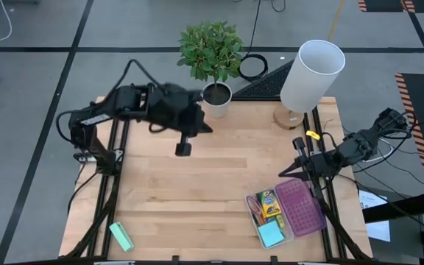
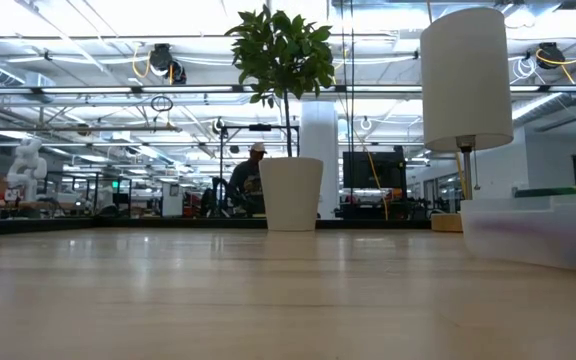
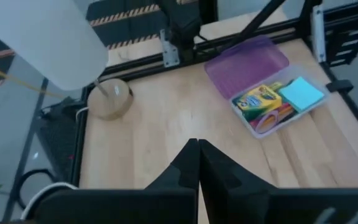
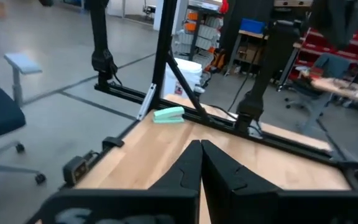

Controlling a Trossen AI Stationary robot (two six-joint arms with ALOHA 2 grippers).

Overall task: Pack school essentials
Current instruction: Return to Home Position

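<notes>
The case (image 1: 305, 208) lies open near the lamp (image 1: 311, 73), on the side away from the plant (image 1: 210, 50), its purple lid folded flat beside the clear tray. Inside the tray sit the crayon box (image 1: 269, 199), the blue pad (image 1: 271, 235) and the scissors (image 1: 257, 210). The packing looks done, so the step in hand is probably closing the lid. To do it well, a gripper should catch the lid's free long edge, swing it over on the hinge, and press down evenly, checking that nothing sticks up past the rim.

The left gripper (image 1: 183, 148) hangs just beside the plant, well away from the case, fingers pressed together. The right gripper (image 1: 299, 145) hovers between the lamp and the case, also pressed together and holding nothing.

A mint block (image 1: 121, 236) lies at the table corner farthest from the lamp.

The pen and pencils can't be told apart; only thin red and orange shapes show beside the scissors. A tiny yellow piece is findable in the tray. The low view shows only a blurred edge of the case.
</notes>
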